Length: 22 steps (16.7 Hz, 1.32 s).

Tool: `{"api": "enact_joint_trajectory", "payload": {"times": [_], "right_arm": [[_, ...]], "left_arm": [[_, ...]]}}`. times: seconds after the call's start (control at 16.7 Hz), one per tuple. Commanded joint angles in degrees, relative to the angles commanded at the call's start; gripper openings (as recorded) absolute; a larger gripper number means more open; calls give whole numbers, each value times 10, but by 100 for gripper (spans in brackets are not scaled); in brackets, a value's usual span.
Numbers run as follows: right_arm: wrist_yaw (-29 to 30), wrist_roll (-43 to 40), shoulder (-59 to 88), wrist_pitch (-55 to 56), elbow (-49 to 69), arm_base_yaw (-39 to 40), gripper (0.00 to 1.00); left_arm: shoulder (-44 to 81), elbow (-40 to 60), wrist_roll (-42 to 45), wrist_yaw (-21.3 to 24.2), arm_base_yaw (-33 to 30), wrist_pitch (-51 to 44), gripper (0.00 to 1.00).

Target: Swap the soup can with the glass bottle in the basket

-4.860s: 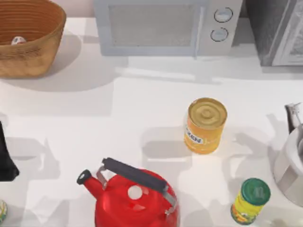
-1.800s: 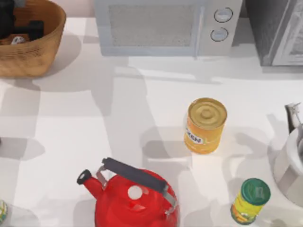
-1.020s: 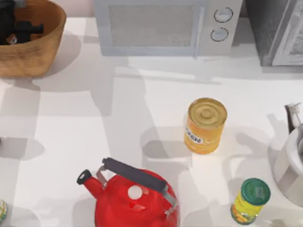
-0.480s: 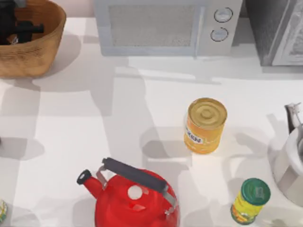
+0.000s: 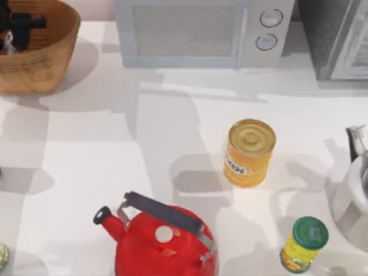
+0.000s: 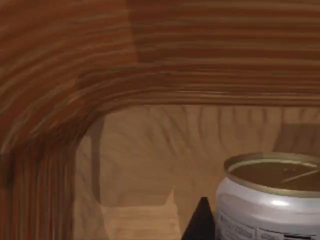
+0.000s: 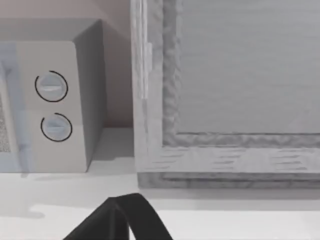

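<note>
1. The left hand point(image 5: 20, 24) is down inside the basket point(image 5: 52, 52) at the table's far left corner. From above it is a dark shape below the rim, and I cannot tell how far open it is or whether it has hold of anything.
2. The soup can point(image 6: 270, 200) stands upright on the basket floor just beside that hand, its dull gold top facing up. So the can is inside the basket, near the curved ribbed wall.
3. The hand looks to have gone in from above because the flaring walls leave no way in from the side. My guess is that it is working on the can, either gripping it or letting it go.
4. A small round thing point(image 5: 2, 256) sits at the near left edge of the table point(image 5: 86, 149). It is cut off, so I cannot say whether it is the glass bottle.
5. The red kettle point(image 5: 161, 241), the yellow can point(image 5: 249, 152) and the green-lidded can point(image 5: 305, 244) stand well apart from the basket and out of the way.
6. The right hand point(image 7: 120, 220) is parked facing the grey box right of the microwave. I cannot tell its opening.
</note>
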Motion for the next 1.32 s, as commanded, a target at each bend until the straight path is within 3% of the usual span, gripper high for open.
{"api": "enact_joint_trajectory", "payload": {"times": [0.36,1.02,1.32], "right_arm": [[0,0,0,0,0,0,100],[0,0,0,0,0,0,100],[0,0,0,0,0,0,100]], "left_arm": [[-289,-267,-12,-11,-7,108,0],[-1051,-953,-28,-32,-41,392,0],[-1304,-1195,-38,-42,-49,499,0]]}}
